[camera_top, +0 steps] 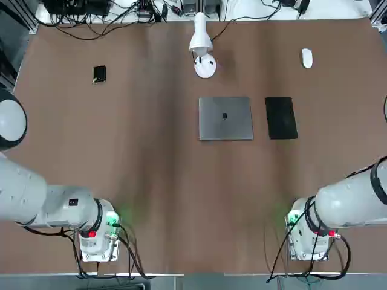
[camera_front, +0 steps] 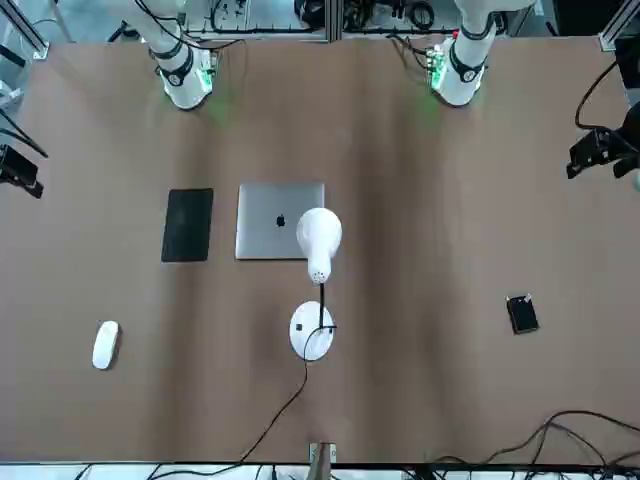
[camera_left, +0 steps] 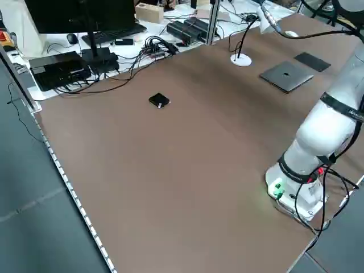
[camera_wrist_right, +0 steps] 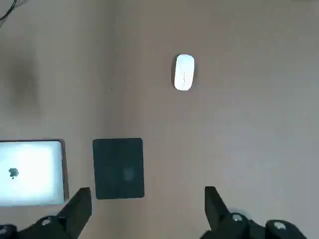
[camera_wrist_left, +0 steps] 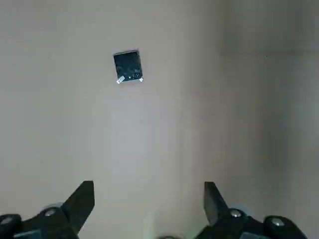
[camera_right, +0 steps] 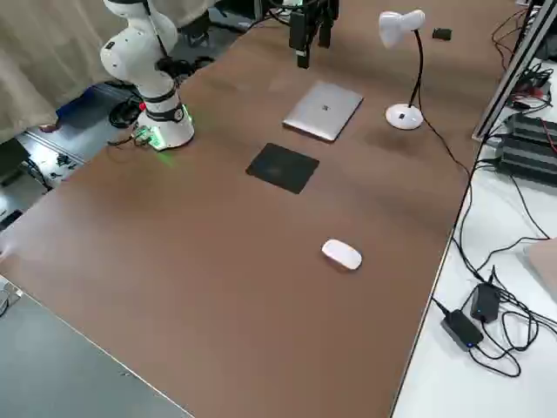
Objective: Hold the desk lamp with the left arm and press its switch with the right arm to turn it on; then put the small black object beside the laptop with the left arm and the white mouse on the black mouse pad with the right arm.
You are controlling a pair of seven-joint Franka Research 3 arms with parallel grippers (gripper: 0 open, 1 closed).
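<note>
The task was at its very beginning, as far as I could judge; none of its three parts was done. The desk lamp [camera_top: 201,41] stood near the far edge of the tabletop [camera_top: 157,181], beyond the laptop [camera_top: 225,119], and neither arm was holding it. I could see no light from its head, so it seemed to be off.

The left tool [camera_wrist_left: 149,186] was raised over the left side of the tabletop, its two fingers wide apart with nothing between them. The right tool [camera_wrist_right: 148,191] was over the right side, also spread and empty.

The small black block [camera_top: 100,74] lay far to the left, well apart from the laptop, so its placing remained to do. The white mouse [camera_top: 307,58] rested on the bare tabletop, beyond and to the right of the black mouse pad [camera_top: 281,118], which lay near the laptop's right side. The first need, I judged, was to steady the lamp with the left tool, then to press its switch with the right one.
</note>
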